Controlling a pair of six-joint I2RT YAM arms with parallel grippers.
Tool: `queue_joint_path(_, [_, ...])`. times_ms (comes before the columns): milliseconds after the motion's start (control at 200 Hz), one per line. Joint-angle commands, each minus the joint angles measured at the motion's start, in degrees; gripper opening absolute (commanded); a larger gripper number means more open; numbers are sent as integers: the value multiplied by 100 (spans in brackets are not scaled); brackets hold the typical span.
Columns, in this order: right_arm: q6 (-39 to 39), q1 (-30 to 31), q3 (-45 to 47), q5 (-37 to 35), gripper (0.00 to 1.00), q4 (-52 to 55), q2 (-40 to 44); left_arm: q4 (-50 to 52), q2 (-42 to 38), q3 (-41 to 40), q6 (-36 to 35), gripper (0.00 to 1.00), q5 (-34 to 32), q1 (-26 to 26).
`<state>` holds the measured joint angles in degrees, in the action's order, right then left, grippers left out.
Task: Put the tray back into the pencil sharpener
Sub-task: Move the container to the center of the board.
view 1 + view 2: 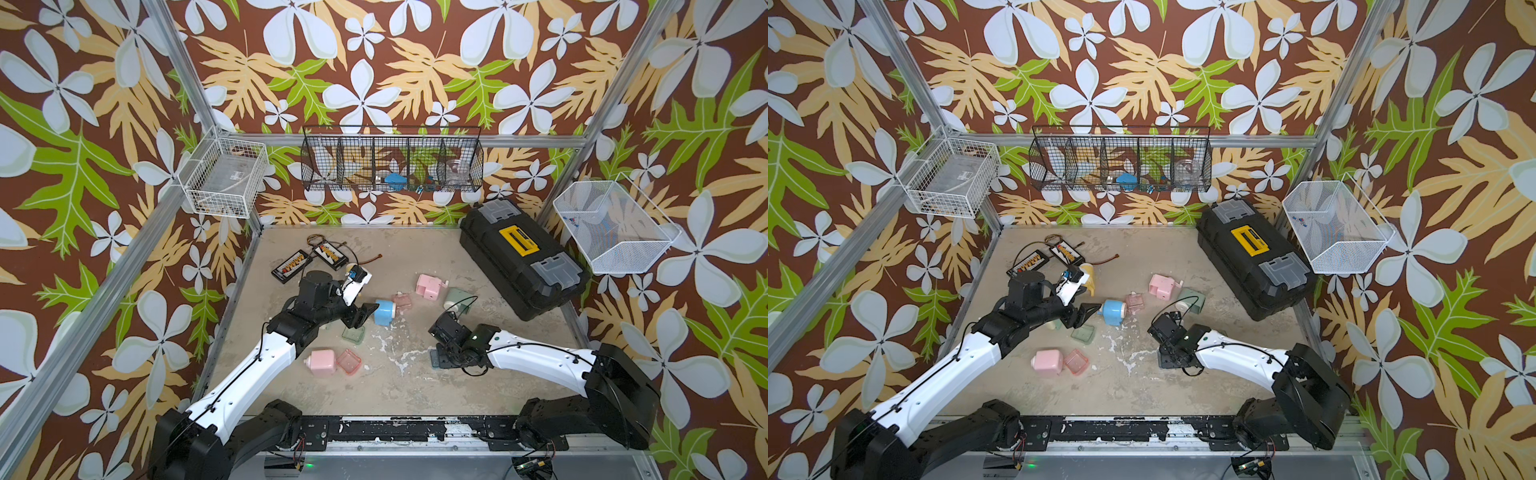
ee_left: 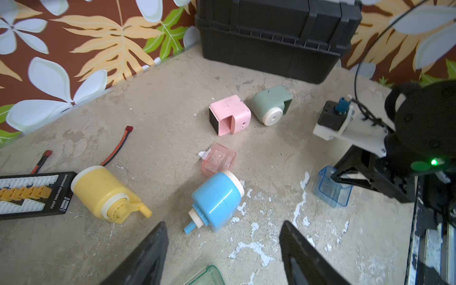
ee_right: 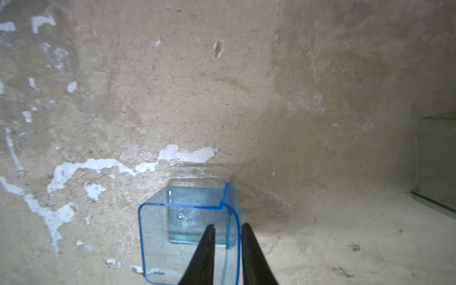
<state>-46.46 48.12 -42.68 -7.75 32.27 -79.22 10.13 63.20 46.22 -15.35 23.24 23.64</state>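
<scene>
A clear blue tray [image 3: 158,234] stands on the table under my right gripper [image 3: 228,228], and also shows in the left wrist view [image 2: 330,190]. The right gripper is open a little and straddles one wall of the tray, one finger inside and one outside. In a top view this gripper [image 1: 441,358] points down at the table, right of centre. The blue pencil sharpener [image 1: 384,311] [image 2: 217,197] lies on its side mid-table, its crank toward my left gripper [image 2: 223,223]. The left gripper [image 1: 361,318] hangs open just left of the sharpener with nothing in it.
Mid-table lie a pink sharpener [image 1: 429,286], a green sharpener [image 1: 457,297] and a pink tray [image 1: 402,300]. Nearer the left arm are a second pink sharpener [image 1: 322,362], its pink tray [image 1: 348,360] and a green tray [image 1: 353,334]. A yellow sharpener [image 2: 106,195], charger boards [image 1: 291,266], black toolbox [image 1: 523,257].
</scene>
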Motion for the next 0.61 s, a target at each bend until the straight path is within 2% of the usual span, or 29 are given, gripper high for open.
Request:
queue_joint_path(0, [-54,9,-153,-95,31,148,204,618,296,300,-1080,77,443,-4])
queue_joint_path(50, [-48,10,-200,-176,34,206,342,812,456,441,-1444,78,569,-8])
queue_joint_path(220, [-33,11,46,-276,34,-150,1128,1329,1081,926,-2547,81,825,-6])
queue_joint_path(345, [-52,2,274,-275,35,-357,1600,1817,1668,1332,-3374,84,681,-8])
queue_joint_path(601, [-90,-10,374,-464,34,-279,1985,2443,2834,2258,-3999,97,714,-8])
